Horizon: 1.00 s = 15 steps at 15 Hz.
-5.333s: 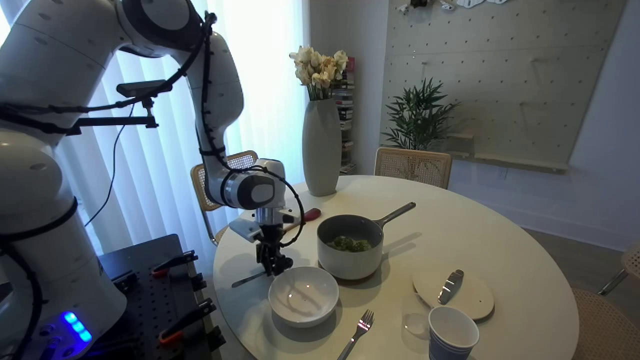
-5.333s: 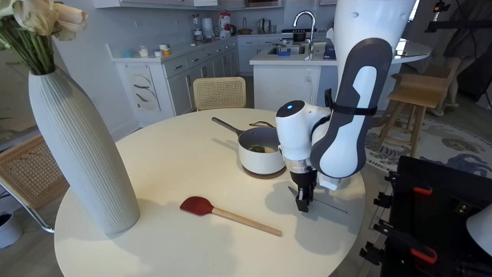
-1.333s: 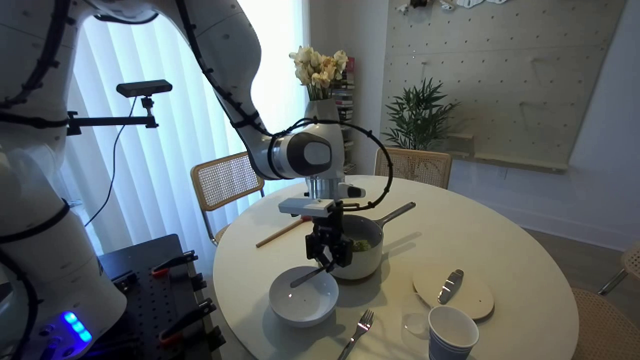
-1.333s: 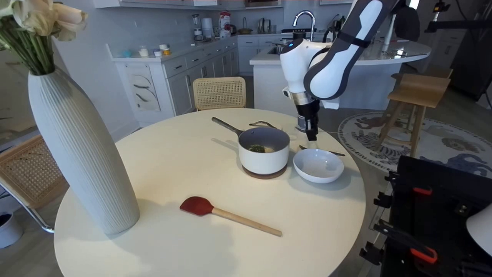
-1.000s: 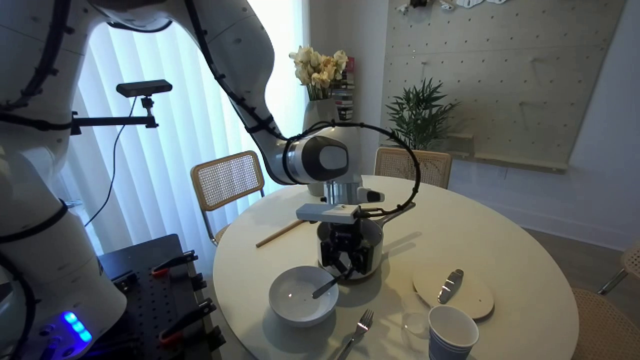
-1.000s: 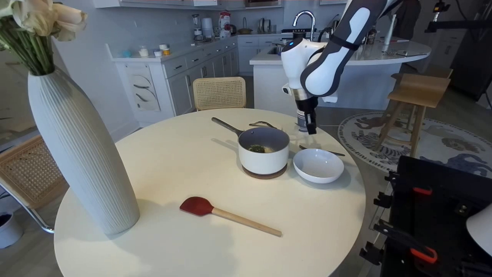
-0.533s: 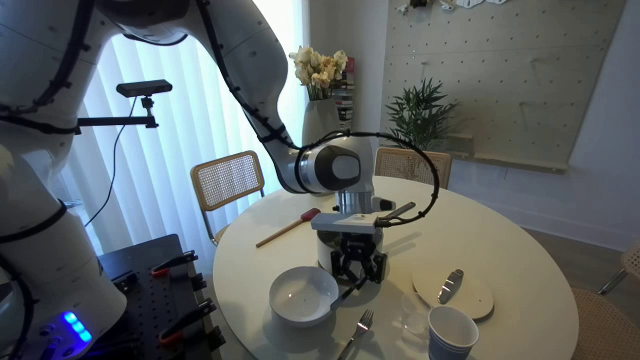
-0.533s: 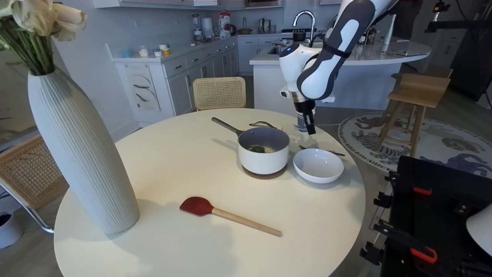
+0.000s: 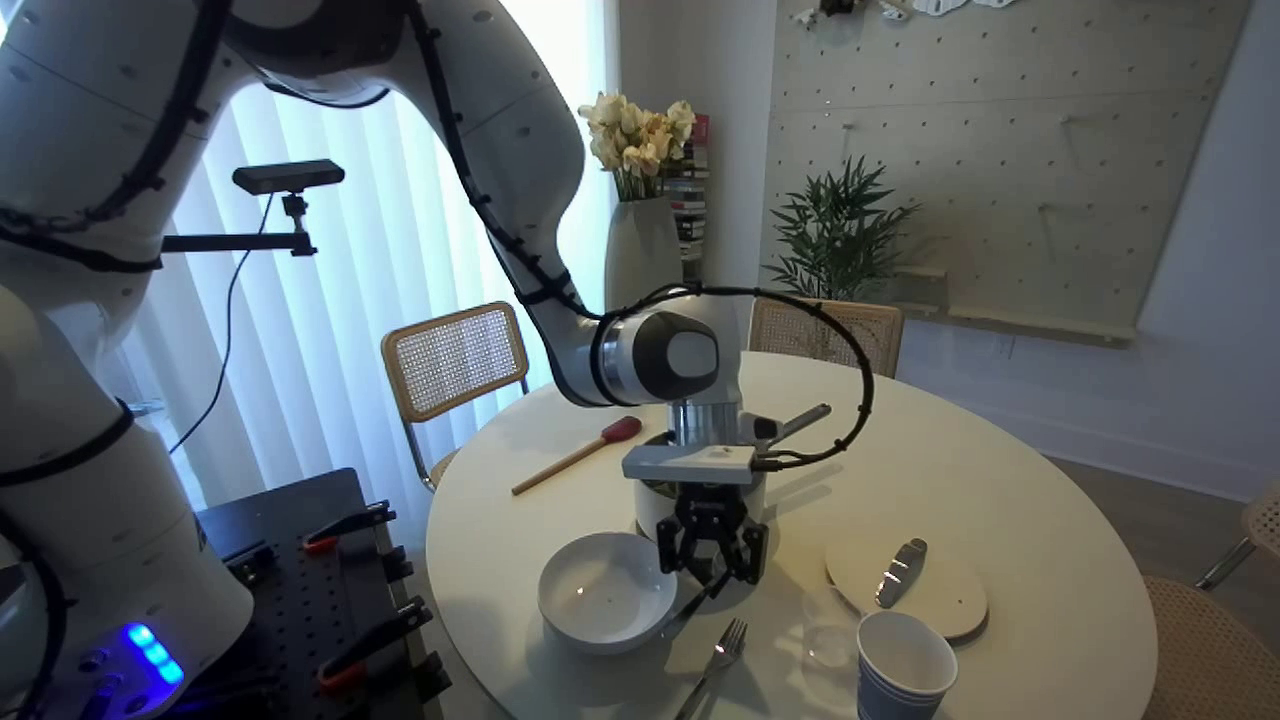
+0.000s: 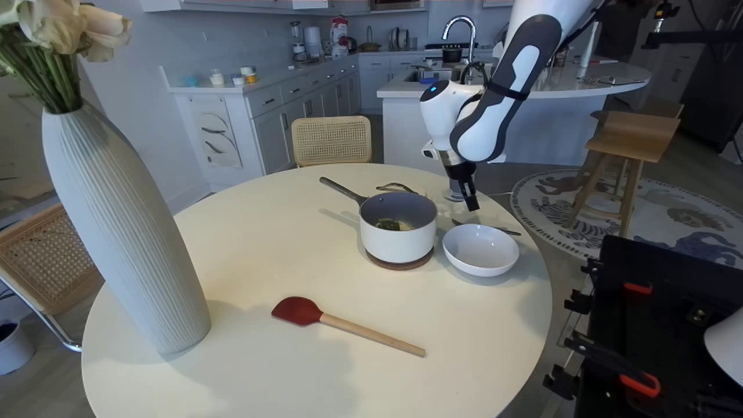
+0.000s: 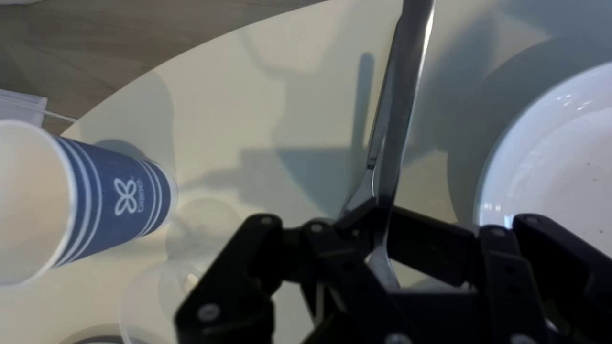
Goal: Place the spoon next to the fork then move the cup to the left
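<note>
Spoon (image 11: 401, 114) tight in the closed end effector (image 11: 383, 220)

Base (image 9: 120, 580) is glowing blue at its status lights (image 9: 155, 653). Upper arm (image 9: 90, 90) is standing above it; elbow (image 9: 320, 30) is sitting high, forearm (image 9: 515, 150) is slanting down to the wrist (image 9: 670, 355). End effector (image 9: 711, 580) is hanging below the wrist, pointing down; its black palm (image 10: 462, 174) is leaning off vertical in an exterior view. Knuckles (image 9: 757, 550) are jutting outward; in the wrist view, fingers (image 11: 432, 246) are angling in from both sides, pinching tight in a grip.
</note>
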Motion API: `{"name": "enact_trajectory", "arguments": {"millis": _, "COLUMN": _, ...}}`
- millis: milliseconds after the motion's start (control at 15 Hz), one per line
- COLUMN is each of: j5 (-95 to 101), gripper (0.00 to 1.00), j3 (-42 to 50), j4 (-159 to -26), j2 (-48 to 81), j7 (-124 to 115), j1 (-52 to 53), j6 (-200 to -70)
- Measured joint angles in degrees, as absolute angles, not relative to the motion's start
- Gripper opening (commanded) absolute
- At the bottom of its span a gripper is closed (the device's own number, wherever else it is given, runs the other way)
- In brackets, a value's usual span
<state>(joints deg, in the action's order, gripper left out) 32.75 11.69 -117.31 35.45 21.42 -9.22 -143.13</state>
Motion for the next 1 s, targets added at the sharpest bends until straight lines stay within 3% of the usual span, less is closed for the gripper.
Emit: {"name": "enact_trajectory", "arguments": {"millis": 1000, "j5": 33.0, "gripper": 0.0, "j3": 12.9, "j4": -117.82, "j2": 38.21, "j7": 21.42, "j1": -11.76, "j6": -143.63}}
